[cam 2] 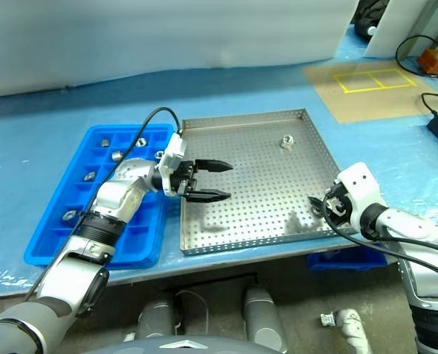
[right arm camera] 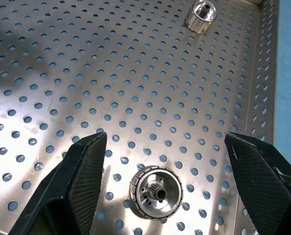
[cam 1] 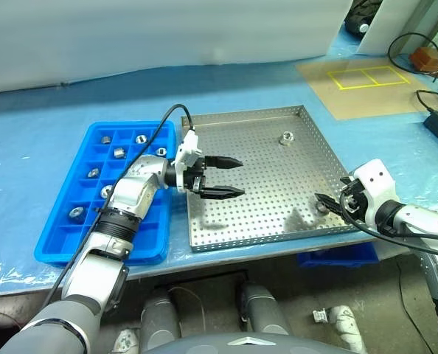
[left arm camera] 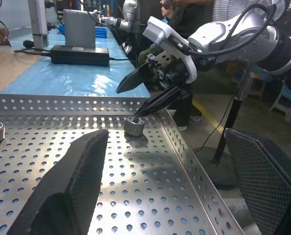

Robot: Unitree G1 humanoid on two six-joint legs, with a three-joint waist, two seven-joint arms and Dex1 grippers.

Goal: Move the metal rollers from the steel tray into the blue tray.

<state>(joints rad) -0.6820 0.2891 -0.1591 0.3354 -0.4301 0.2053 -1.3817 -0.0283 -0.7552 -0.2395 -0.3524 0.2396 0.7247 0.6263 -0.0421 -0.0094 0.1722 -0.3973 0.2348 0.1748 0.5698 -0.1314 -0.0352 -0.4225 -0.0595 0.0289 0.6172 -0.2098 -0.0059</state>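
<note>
No legible writing or brand marks anywhere. Two metal rollers left on steel tray: near roller close to right rim, standing on end, bore pointing up; far roller toward back edge, also standing on end. Several more rollers seated singly in blue tray compartments, just left of steel tray. Right gripper spread wide, straddling near roller, not touching. Left gripper spread wide, empty, above steel tray's left side, pointing right.
</note>
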